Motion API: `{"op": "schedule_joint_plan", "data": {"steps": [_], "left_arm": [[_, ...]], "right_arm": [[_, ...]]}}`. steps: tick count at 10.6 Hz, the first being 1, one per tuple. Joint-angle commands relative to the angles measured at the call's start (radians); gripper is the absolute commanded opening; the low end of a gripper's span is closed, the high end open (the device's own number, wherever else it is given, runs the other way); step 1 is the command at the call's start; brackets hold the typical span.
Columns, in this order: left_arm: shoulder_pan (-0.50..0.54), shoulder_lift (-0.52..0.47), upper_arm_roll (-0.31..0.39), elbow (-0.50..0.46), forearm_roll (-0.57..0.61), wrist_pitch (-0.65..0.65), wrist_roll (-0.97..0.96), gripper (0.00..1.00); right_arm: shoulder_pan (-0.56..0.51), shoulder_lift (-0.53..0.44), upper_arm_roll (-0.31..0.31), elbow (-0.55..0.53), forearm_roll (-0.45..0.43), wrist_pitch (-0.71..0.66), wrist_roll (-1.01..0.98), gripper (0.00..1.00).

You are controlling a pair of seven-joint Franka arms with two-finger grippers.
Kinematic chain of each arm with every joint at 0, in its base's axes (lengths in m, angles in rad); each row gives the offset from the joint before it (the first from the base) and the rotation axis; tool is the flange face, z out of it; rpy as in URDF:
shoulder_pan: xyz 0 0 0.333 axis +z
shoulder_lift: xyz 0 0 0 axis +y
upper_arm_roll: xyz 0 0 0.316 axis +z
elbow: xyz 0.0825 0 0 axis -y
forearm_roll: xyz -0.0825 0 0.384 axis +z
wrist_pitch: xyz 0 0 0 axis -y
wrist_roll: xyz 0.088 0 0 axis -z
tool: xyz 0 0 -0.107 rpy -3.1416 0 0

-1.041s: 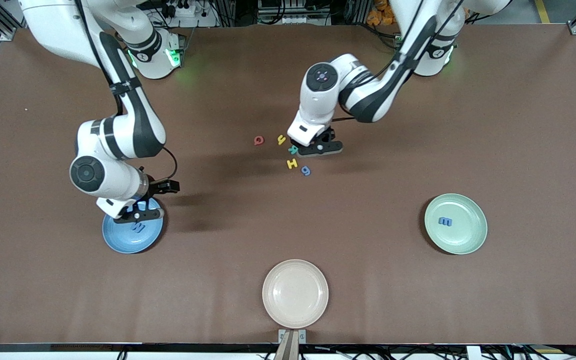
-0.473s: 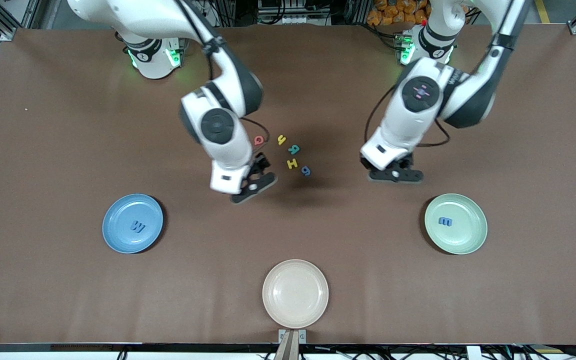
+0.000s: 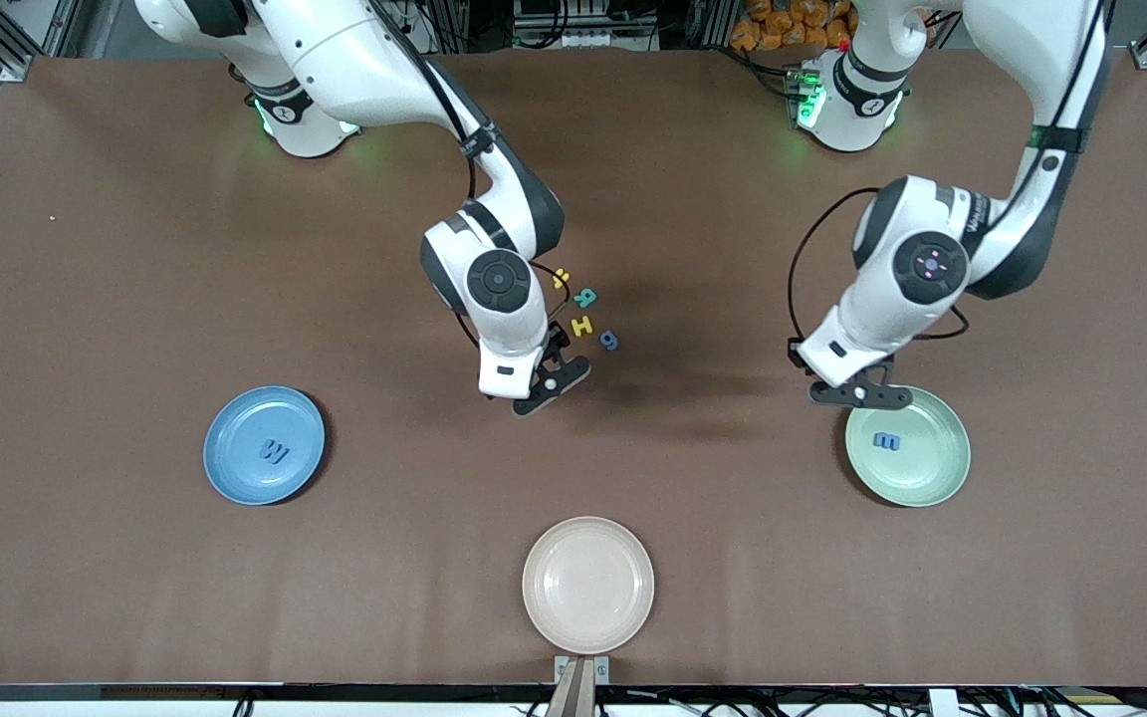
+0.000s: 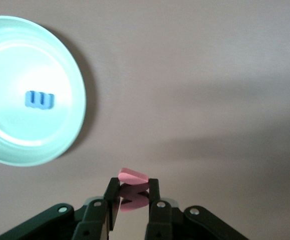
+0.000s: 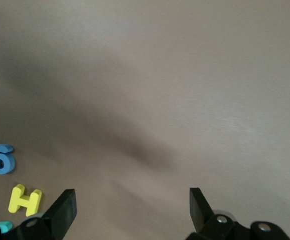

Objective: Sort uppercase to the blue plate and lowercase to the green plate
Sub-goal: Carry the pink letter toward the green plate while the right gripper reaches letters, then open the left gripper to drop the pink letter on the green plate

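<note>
My left gripper [image 3: 857,396] hangs over the table at the green plate's [image 3: 937,473] rim, shut on a small red lowercase letter [image 4: 133,176]. In the left wrist view the green plate [image 4: 14,45] holds a blue m [image 4: 39,99], also seen from the front as the blue m [image 3: 886,440]. My right gripper [image 3: 546,383] stands open and empty over the table beside the loose letters: yellow y [image 3: 561,278], teal R [image 3: 584,297], yellow H [image 3: 581,326] and blue g [image 3: 609,341]. The blue plate [image 3: 235,468] holds a blue M [image 3: 274,453].
A cream plate [image 3: 587,584] sits at the table's edge nearest the front camera, midway between the two coloured plates. The right wrist view shows the blue g [image 5: 0,159] and the yellow H [image 5: 25,200] beside my open right gripper [image 5: 131,202].
My right gripper left the blue plate, where the blue M stays, and came to the loose letters. My left gripper carried the red letter from that cluster to the green plate's rim.
</note>
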Motion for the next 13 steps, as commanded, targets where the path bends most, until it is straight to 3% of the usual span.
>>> {"op": "schedule_joint_plan", "data": {"steps": [1, 4, 9, 11, 12, 13], "left_arm": [[0.125, 0.05, -0.014, 0.017, 0.018, 0.035, 0.18, 0.0], [0.211, 0.123, -0.014, 0.062, 0.016, 0.061, 0.308, 0.0], [0.248, 0.241, -0.009, 0.18, 0.016, 0.061, 0.411, 0.0], [0.257, 0.263, -0.008, 0.192, 0.019, 0.081, 0.413, 0.26], [0.263, 0.283, -0.008, 0.203, 0.019, 0.093, 0.413, 0.75], [0.269, 0.292, -0.008, 0.204, 0.019, 0.106, 0.416, 1.0]], "right_arm": [[0.054, 0.037, -0.006, 0.03, 0.027, 0.026, 0.056, 1.0], [0.103, 0.046, -0.008, -0.033, 0.11, 0.11, 0.068, 1.0], [0.137, 0.043, -0.006, -0.073, 0.115, 0.091, 0.209, 1.0], [0.16, 0.039, -0.008, -0.073, 0.115, 0.06, 0.278, 1.0], [0.165, 0.039, -0.008, -0.074, 0.115, 0.058, 0.28, 1.0], [0.169, 0.039, -0.008, -0.076, 0.113, 0.06, 0.28, 1.0]]}}
